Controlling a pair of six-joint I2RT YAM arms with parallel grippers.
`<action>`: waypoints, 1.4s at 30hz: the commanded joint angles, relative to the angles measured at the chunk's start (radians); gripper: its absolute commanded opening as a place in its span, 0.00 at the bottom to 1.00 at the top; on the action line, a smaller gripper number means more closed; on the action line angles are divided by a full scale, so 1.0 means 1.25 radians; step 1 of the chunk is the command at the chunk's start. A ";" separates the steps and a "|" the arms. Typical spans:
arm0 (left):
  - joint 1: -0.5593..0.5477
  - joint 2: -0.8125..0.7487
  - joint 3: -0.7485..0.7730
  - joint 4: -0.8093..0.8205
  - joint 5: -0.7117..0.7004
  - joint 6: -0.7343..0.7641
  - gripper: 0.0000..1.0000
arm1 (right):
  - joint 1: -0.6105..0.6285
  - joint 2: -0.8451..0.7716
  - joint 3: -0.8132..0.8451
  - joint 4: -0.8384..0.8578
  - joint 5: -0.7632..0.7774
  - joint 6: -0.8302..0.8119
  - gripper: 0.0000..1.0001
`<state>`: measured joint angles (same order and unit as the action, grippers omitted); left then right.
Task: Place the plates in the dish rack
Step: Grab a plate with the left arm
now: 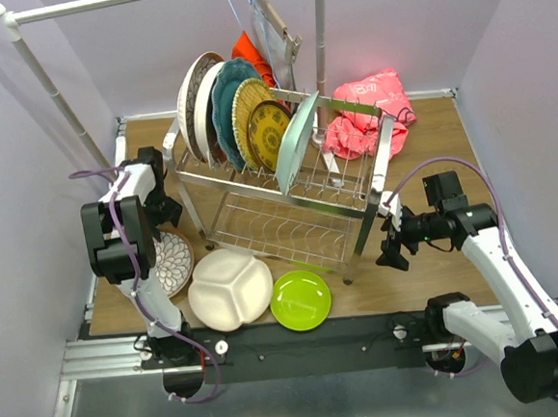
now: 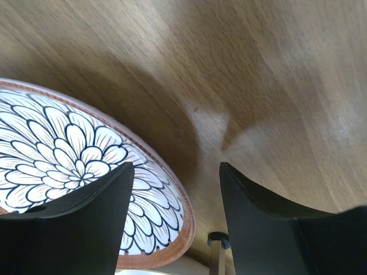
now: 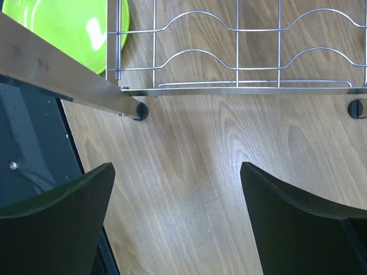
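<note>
Already several plates stand on edge in the upper tier of the dish rack (image 1: 261,231) — a white-and-dark plate (image 1: 196,94) at the left end, then a teal plate (image 1: 227,101), a yellow patterned plate (image 1: 258,123) and a pale aqua plate (image 1: 298,139) leaning at the right of the row. Three more lie flat on the wooden table (image 1: 429,148) in front of the rack: a floral plate (image 1: 175,260) at the left, a white divided plate (image 1: 229,288) touching it, and a lime green plate (image 1: 301,300) just beside that.

The left gripper (image 2: 175,172) straddles the floral plate's edge, jaws partly open and holding nothing. The right gripper (image 3: 178,172) is low over the table beside the rack's front right leg — its jaws are wide apart and likewise empty, with the green plate showing beyond the rack's frame
</note>
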<state>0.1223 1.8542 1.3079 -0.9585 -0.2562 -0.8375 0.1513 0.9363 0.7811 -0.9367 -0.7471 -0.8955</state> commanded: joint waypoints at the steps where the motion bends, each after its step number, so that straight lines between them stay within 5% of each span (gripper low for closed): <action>1: -0.011 0.024 0.032 -0.057 -0.049 -0.037 0.69 | 0.004 -0.018 -0.019 0.022 0.012 0.021 1.00; 4: -0.012 0.042 0.035 -0.065 -0.052 -0.042 0.67 | 0.003 -0.027 -0.025 0.029 0.017 0.021 1.00; 9: -0.012 0.058 0.043 -0.093 -0.076 -0.054 0.41 | 0.004 -0.039 -0.031 0.039 0.018 0.027 1.00; 12: -0.012 0.076 0.047 -0.113 -0.091 -0.052 0.35 | 0.004 -0.039 -0.031 0.044 0.020 0.029 1.00; 31: -0.012 0.141 0.043 -0.127 -0.104 -0.034 0.49 | 0.005 -0.072 -0.044 0.057 0.029 0.032 1.00; 42: -0.007 0.127 0.059 -0.127 -0.095 -0.006 0.03 | 0.004 -0.079 -0.053 0.071 0.038 0.030 1.00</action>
<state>0.0994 2.0060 1.3716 -1.1999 -0.4171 -0.8581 0.1513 0.8497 0.7307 -0.8722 -0.7185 -0.8642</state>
